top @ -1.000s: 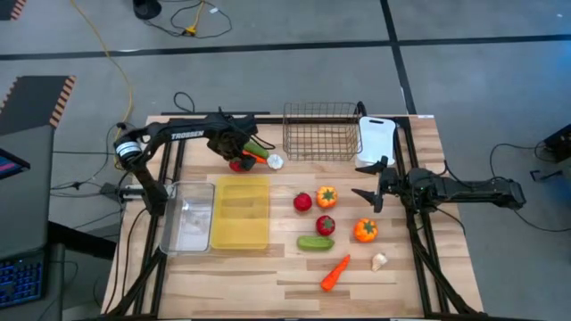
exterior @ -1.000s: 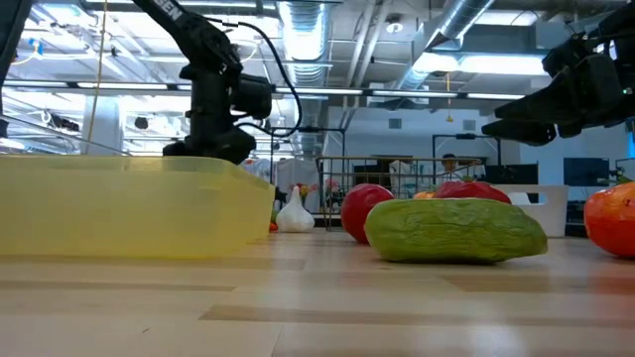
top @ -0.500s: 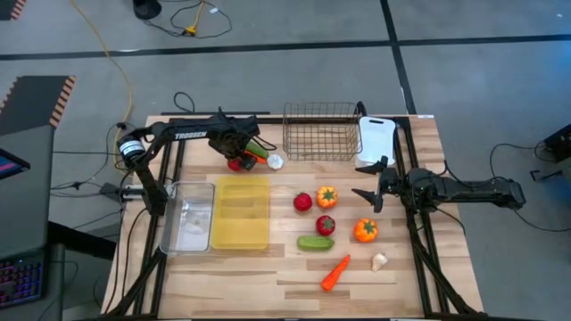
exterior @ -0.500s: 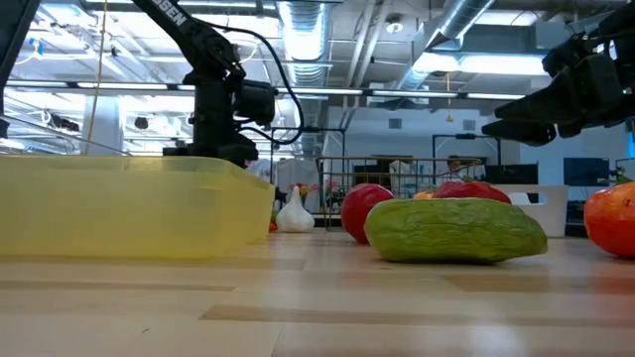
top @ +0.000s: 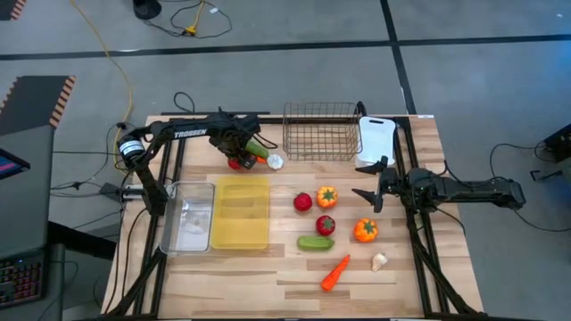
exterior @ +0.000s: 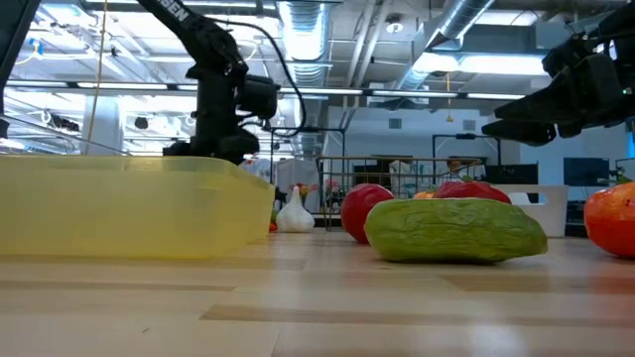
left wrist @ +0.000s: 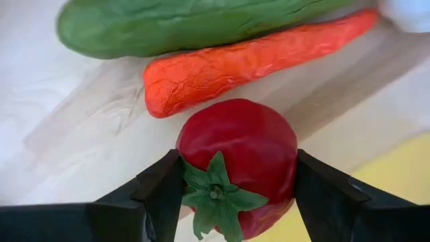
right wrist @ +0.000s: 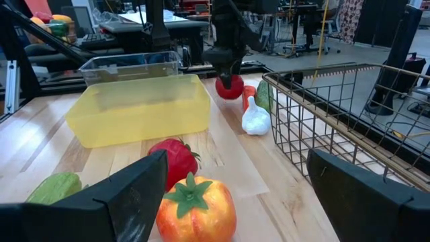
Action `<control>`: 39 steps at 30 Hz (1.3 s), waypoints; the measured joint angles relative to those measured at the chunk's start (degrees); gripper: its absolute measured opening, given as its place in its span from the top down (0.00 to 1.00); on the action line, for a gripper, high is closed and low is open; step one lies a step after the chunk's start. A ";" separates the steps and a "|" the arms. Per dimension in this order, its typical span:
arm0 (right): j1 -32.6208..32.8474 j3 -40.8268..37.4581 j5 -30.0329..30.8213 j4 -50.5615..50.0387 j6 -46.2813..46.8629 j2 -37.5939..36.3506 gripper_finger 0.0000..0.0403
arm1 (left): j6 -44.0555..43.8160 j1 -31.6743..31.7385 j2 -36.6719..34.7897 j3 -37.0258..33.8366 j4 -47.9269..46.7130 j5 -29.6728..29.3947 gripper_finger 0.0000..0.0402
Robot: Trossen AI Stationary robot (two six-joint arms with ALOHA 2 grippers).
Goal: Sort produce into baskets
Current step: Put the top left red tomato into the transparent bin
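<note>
My left pincer (left wrist: pixel 235 178) is clenched on a red tomato (left wrist: pixel 236 161) at the counter's (top: pixel 268 276) 11 o'clock, beside the yellow tray (top: pixel 241 212). My arm partly hides the carrot (left wrist: pixel 255 57) and cucumber (left wrist: pixel 188 23) beyond it from above. My right pincer (top: pixel 368 179) hangs released at 3 o'clock, near the wire basket (top: pixel 321 132).

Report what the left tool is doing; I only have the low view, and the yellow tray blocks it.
Observer: The left tool is closed on a red tomato, one finger on each side.
Operator: Give me what's next to it.
Observer: An orange carrot and a green cucumber lie right beside the tomato.
Operator: Check the right tool.
Observer: The right tool hangs open over the table's right half, holding nothing.
</note>
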 joint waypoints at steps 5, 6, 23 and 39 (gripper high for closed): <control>0.00 0.01 0.01 0.00 0.00 0.02 0.05 | 2.14 -0.54 -0.02 8.70 -10.08 -1.25 0.44; 0.00 0.01 0.01 0.00 -0.01 0.02 0.05 | 2.49 -0.88 -0.02 10.63 -12.33 -1.62 0.44; 0.01 0.01 0.00 0.00 0.00 0.02 0.05 | -18.66 -17.57 -16.26 12.58 -33.05 -3.69 0.44; 0.00 0.00 0.00 -0.01 -0.02 0.02 0.05 | -49.97 -35.64 -35.18 -17.81 -23.84 2.26 0.39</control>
